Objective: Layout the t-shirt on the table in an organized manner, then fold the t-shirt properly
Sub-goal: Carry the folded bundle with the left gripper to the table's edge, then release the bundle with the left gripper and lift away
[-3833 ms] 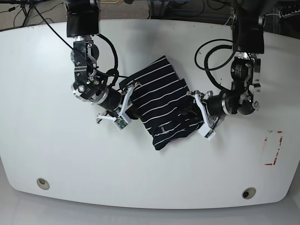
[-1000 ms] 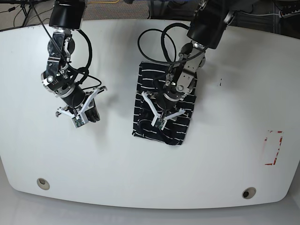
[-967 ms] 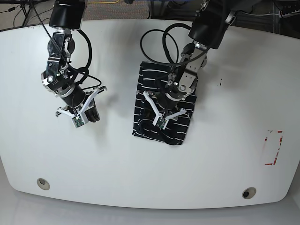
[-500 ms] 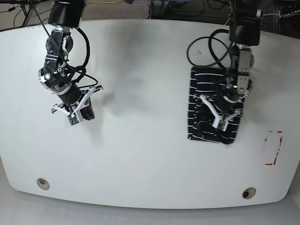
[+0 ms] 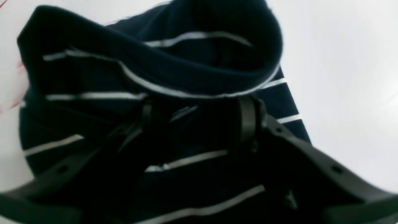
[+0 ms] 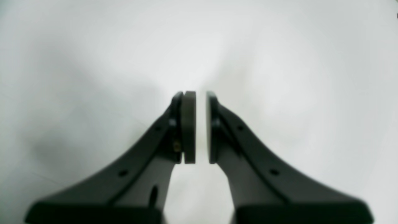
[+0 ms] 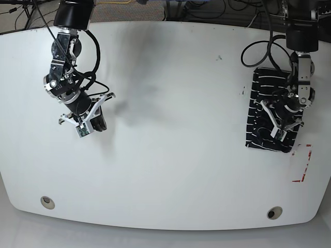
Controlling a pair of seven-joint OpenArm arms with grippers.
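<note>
- The big white smooth table (image 7: 165,170) with rounded corners fills the room view.
- The soft dark navy t-shirt with thin white stripes (image 7: 265,116) lies folded into a small tall rectangle on the table. It sits far over on the right side of the room view, just beside the red-and-white tape rectangle (image 7: 304,163).
- The black left robot arm (image 7: 301,46) reaches down from the top edge, on the right of the room view.
- The black right robot arm (image 7: 67,51) reaches down on the left of the room view, well apart from the shirt.
- The left gripper (image 5: 199,123) sits right on top of the folded shirt. Its two dark fingers (image 5: 247,119) are spread apart and press into the cloth, and a rolled fold of fabric bulges up in front of them. I cannot tell if they pinch any cloth, since it is dark and blurry there.
- The right gripper (image 6: 200,127) hangs over bare white table. Its two flat pads (image 6: 189,127) are almost together, with a thin gap between them and nothing held.
- Two round metal holes (image 7: 47,202) sit near the front edge of the table, one at each side.
</note>
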